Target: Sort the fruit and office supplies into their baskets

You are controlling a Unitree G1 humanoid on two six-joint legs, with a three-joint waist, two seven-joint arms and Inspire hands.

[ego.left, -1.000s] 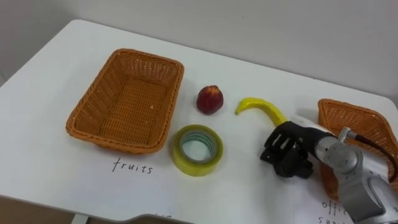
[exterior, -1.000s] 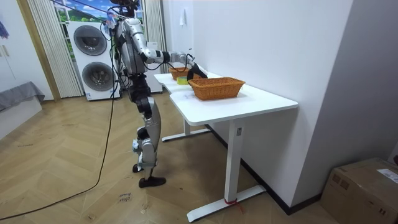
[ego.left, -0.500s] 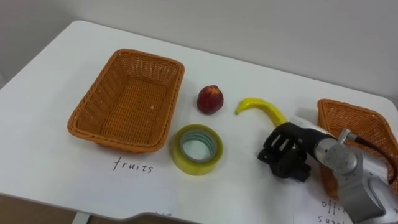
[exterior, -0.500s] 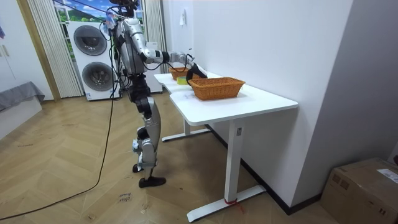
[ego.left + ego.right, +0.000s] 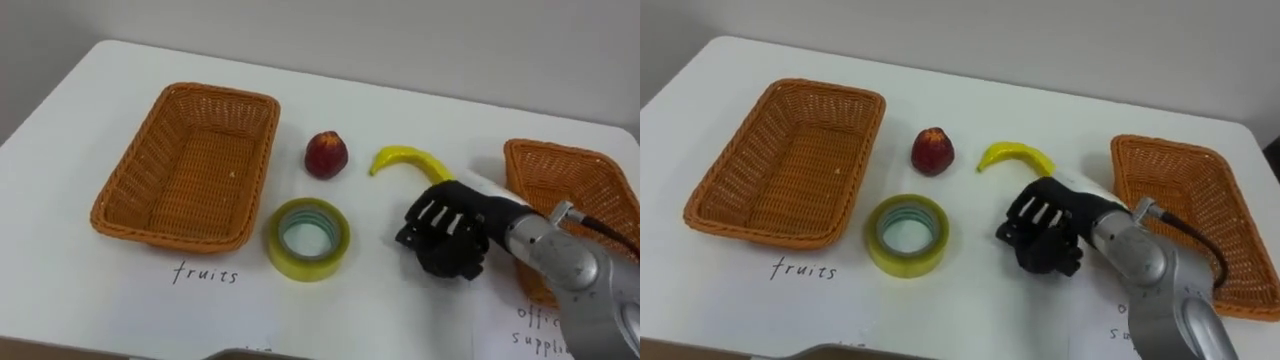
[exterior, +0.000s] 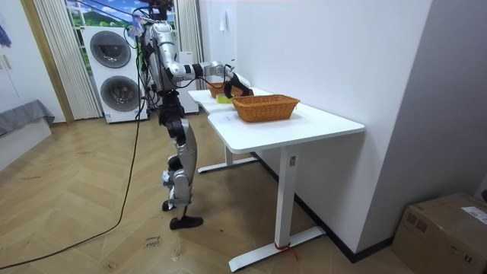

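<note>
My right hand [image 5: 446,232] hovers low over the white table [image 5: 90,290], just in front of the yellow banana [image 5: 404,160], its dark fingers loosely bent and holding nothing. A red apple [image 5: 326,154] lies to the left of the banana. A yellowish tape roll [image 5: 307,238] lies flat in front of the apple. The empty wicker basket [image 5: 190,170] on the left has "fruits" handwritten [image 5: 205,273] before it. A second wicker basket [image 5: 560,185] stands at the right, behind my forearm, with a handwritten office supplies label [image 5: 545,328] in front.
The table's front edge runs close below the tape roll and labels. In the room view I stand at the far end of the table [image 6: 304,123], with washing machines [image 6: 118,72] behind me and open wooden floor around.
The whole picture has shifted slightly, so the camera moved. My right hand has edged a little left and its fingers have closed slightly. The fruit, tape and baskets lie as before.
</note>
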